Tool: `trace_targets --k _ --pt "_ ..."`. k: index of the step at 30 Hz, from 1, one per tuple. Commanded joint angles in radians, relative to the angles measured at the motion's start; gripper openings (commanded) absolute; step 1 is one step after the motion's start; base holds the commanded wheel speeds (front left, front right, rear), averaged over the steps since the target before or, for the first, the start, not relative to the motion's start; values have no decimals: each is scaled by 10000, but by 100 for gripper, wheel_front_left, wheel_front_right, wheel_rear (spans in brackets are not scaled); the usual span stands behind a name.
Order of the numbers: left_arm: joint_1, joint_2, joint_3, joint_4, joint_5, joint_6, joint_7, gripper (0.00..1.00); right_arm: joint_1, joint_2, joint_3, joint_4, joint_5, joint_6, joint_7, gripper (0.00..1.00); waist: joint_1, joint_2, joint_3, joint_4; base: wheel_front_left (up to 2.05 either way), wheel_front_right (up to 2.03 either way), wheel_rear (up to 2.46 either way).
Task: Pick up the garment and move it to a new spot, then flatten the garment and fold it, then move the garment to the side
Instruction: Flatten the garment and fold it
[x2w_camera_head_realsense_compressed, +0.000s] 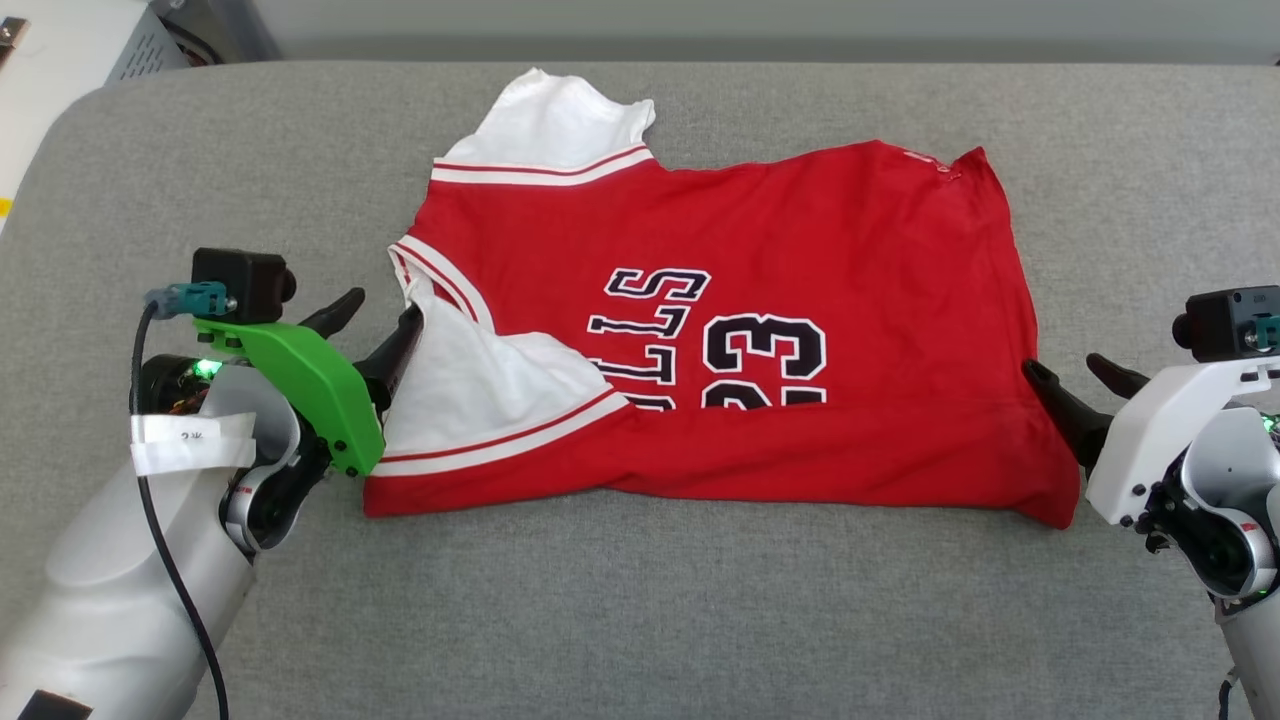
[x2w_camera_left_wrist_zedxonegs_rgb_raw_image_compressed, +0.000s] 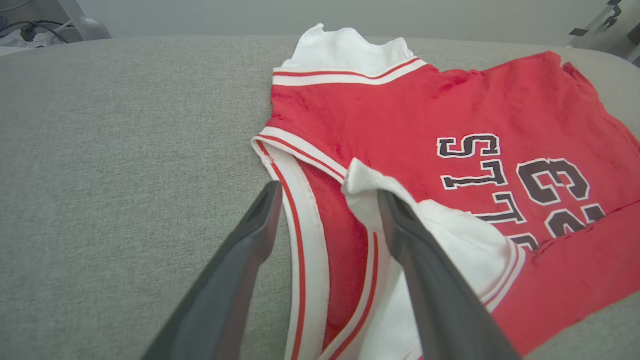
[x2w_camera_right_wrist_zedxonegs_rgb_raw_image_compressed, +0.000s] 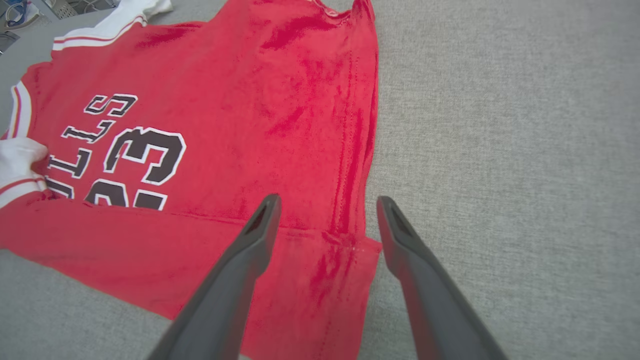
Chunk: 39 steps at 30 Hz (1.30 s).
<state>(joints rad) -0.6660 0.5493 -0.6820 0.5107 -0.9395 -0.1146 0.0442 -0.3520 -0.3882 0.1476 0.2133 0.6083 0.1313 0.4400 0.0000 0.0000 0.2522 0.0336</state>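
The grey padded worktop (x2w_camera_head_realsense_compressed: 640, 620) carries the red Bulls jersey (x2w_camera_head_realsense_compressed: 800, 230), spread mid-surface with its near edge folded over lengthwise. The left gripper (x2w_camera_head_realsense_compressed: 381, 308) at the collar end and the right gripper (x2w_camera_head_realsense_compressed: 1063, 365) at the hem flank that fold. Their fingers are spread and grip nothing, probably so both ends can be worked together.

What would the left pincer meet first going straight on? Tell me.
The jersey: the open left pincer straddles its striped collar, so that trim lies straight ahead. Its height above the cloth is unclear.
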Motion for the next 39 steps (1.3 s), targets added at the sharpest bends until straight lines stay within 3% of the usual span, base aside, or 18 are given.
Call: trace_targets --k 1,9,14,24,31,39 --pt "117 -63 134 -34 -174 109 -209 100 166 -7 28 -197 -183 -6 -99 100 0 0 -403 25 0 0 0" --pt "1340 169 736 -1108 -622 958 -980 100 1127 442 -566 -1639 -1132 -6 507 100 0 0 -807 -26 0 0 0" --pt "2358 333 940 -2165 -952 1689 -1014 100 1865 1163 -1370 -2553 -1787 -6 1392 100 0 0 -850 -100 0 0 0" --pt "4040 827 552 -3856 -1032 3470 -7 100 2839 2387 -2181 -3969 -2798 -6 2577 100 0 0 -451 -328 0 0 0" --pt "4030 1089 156 -3897 -454 4479 597 100 2930 2635 -2224 -4307 -3085 -6 2759 100 0 0 -123 -520 0 0 0" --pt "3892 1047 199 -3140 -398 5058 821 100 2908 2754 -2108 -4464 -3166 -6 2727 100 0 0 98 -661 0 0 0"
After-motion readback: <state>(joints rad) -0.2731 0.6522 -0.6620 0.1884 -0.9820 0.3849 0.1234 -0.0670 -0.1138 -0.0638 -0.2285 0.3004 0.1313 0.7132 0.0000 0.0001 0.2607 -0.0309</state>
